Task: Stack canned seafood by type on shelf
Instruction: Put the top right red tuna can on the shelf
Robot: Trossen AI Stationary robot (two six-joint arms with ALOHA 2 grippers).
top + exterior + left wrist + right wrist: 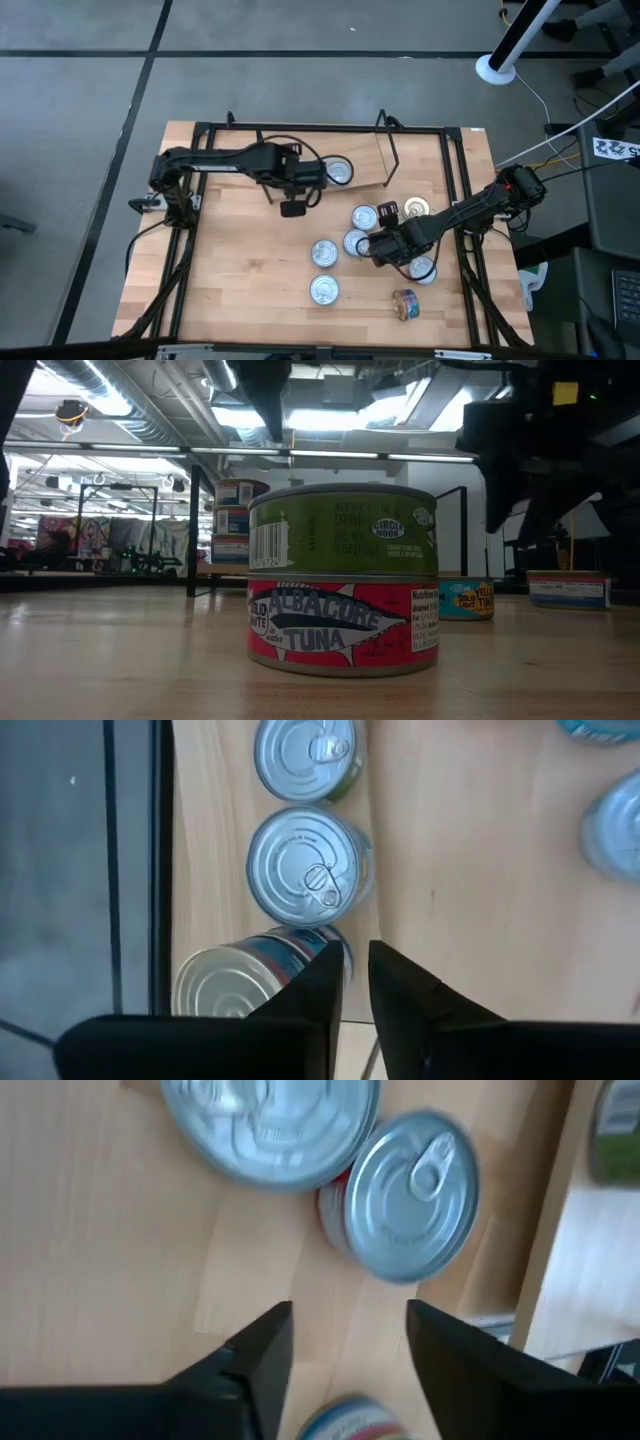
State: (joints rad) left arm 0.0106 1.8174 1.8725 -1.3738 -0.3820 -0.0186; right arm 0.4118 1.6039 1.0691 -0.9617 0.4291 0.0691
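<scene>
The shelf (pixel 385 160) stands at the table's far side, with tins in a row on its board (pixel 205 850): two single silver-lidded tins (pixel 308 868) (pixel 305 755) and a taller stack (pixel 245 985). My left gripper (pixel 356 965) hangs above the board beside that stack, shut to a narrow slit, holding nothing. My right gripper (pixel 345 1330) is open low over the loose tins right of centre (pixel 357 242). A blue-labelled tin's rim (pixel 345 1422) shows between its fingers; whether they touch it I cannot tell. A green tin sits on a red tuna tin (pixel 345 575) near the front.
More loose tins stand on the table (pixel 325 252) (pixel 415 207) (pixel 422 268), and one lies on its side (pixel 405 303) near the front. Two silver lids (pixel 415 1190) (pixel 270 1120) lie just ahead of my right gripper. Black rails (pixel 465 200) frame the tabletop.
</scene>
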